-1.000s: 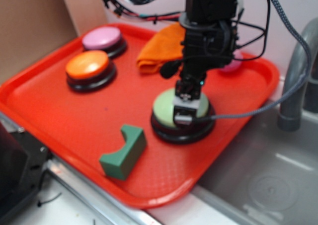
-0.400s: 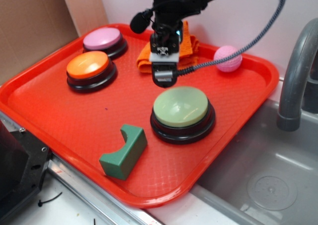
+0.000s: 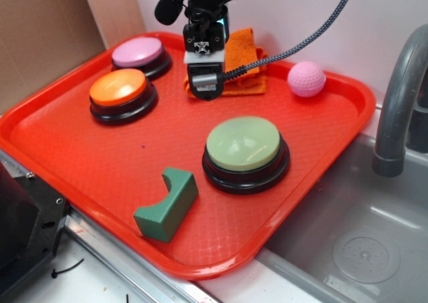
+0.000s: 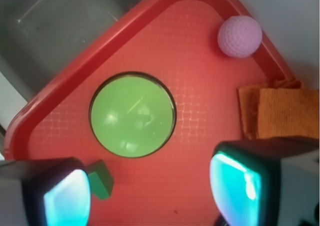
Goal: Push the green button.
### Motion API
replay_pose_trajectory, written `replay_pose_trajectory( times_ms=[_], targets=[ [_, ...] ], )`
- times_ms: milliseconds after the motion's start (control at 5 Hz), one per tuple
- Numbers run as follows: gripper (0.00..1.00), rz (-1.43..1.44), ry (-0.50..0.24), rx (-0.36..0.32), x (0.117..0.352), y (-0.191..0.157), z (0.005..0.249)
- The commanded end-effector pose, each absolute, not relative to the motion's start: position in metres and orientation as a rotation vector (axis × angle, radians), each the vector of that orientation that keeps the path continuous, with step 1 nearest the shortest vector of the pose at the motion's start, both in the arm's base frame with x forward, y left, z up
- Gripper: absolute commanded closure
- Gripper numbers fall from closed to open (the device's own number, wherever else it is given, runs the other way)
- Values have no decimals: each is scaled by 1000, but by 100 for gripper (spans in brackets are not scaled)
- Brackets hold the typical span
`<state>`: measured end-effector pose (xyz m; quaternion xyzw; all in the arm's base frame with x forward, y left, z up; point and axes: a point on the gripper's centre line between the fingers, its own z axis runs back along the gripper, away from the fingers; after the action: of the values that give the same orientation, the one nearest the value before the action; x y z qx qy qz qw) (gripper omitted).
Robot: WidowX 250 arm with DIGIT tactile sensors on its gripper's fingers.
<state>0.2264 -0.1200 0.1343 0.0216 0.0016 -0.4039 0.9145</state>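
The green button (image 3: 242, 144), a pale sage dome on a black base, sits right of centre on the red tray (image 3: 80, 156). My gripper (image 3: 204, 83) hangs in the air behind and to the left of it, in front of the orange cloth, and touches nothing. In the wrist view the button (image 4: 132, 114) lies ahead of the gripper (image 4: 152, 196). The two fingers stand wide apart with only bare tray (image 4: 200, 86) between them. The gripper is open and empty.
An orange button (image 3: 119, 87) and a pink button (image 3: 137, 51) sit at the tray's back left. A dark green notched block (image 3: 166, 205) lies near the front edge. An orange cloth (image 3: 241, 55) and a pink golf ball (image 3: 306, 78) lie at the back. A sink (image 3: 361, 243) with a faucet (image 3: 394, 102) is on the right.
The gripper was down on the green button's dome one second ago. It has since lifted off and moved up and back-left, away from the button. The button has not moved.
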Motion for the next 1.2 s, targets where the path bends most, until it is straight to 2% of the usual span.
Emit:
replay_pose_trajectory(
  times_ms=[0, 600, 1000],
  targets=[
    [0, -769, -66, 53, 214, -120, 165],
    [0, -671, -55, 86, 204, -114, 182],
    [0, -578, -61, 81, 196, -101, 194]
  ],
)
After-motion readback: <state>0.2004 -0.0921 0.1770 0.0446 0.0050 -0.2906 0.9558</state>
